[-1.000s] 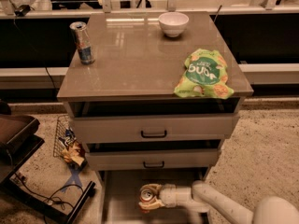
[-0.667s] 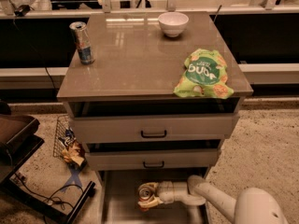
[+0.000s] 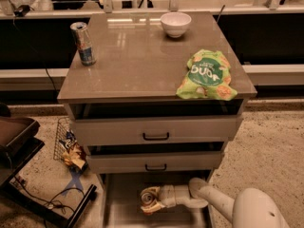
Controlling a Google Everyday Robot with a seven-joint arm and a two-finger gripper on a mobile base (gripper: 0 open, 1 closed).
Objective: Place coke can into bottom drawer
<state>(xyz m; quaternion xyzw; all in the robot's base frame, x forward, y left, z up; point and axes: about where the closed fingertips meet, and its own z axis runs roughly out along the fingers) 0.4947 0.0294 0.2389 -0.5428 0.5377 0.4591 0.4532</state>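
Note:
The coke can (image 3: 150, 199), red with a silver top, is upright low inside the open bottom drawer (image 3: 121, 205), at about the middle of its grey floor. My gripper (image 3: 160, 197) reaches in from the right at the end of the white arm (image 3: 209, 198) and is closed around the can's sides. The can is at or just above the drawer floor; I cannot tell whether it touches. The drawer's front part is cut off by the lower frame edge.
On the cabinet top stand a blue-and-silver can (image 3: 83, 42), a white bowl (image 3: 175, 23) and a green snack bag (image 3: 206, 75). The two upper drawers (image 3: 156, 137) hang slightly ajar above the arm. A wire basket with wrappers (image 3: 69, 144) and a dark cart (image 3: 19, 141) are at left.
The arm's elbow has shifted left and closer to the cabinet. The coke can has stayed at nearly the same spot in the drawer, still in the gripper.

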